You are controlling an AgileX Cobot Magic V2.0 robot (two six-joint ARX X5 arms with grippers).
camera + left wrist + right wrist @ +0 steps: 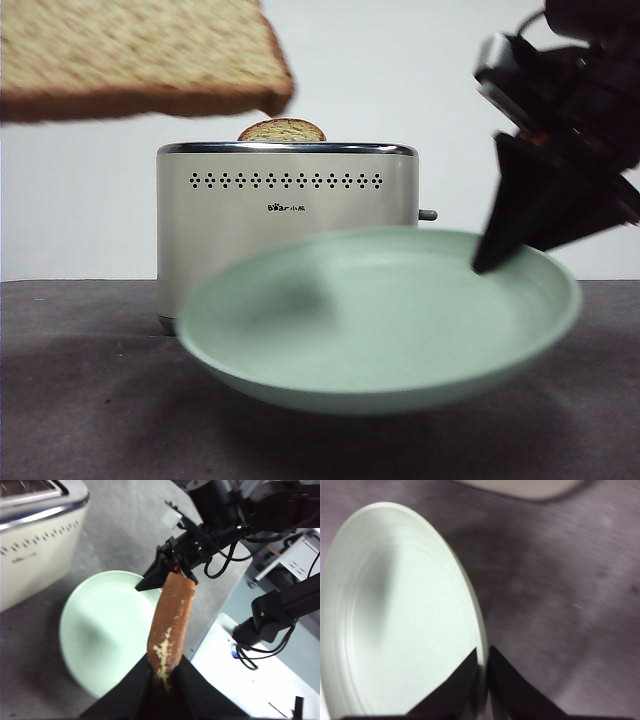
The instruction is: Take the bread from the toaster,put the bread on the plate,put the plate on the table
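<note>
The toaster (287,235) stands on the table (80,400), cream with a chrome top rim, a row of small dark holes and a small knob on one side. A second slice (282,130) with a brown domed crust pokes up out of its slot.

The bread (140,55) is in the air, higher than the toaster's top and off to the side away from the knob. The left gripper (164,672) pinches it by one edge, both black jaws pressed against the crust, so the slice sticks out flat from the jaws.

The plate (380,320), pale mint green with a raised rim, hangs in front of the toaster, clear of the table and slightly tilted. The right gripper (482,672) clamps its rim, one jaw on the inner face and one under it, on the toaster's knob side. In the left wrist view the bread's far end sits over the plate's rim, just beside the right gripper's jaws
</note>
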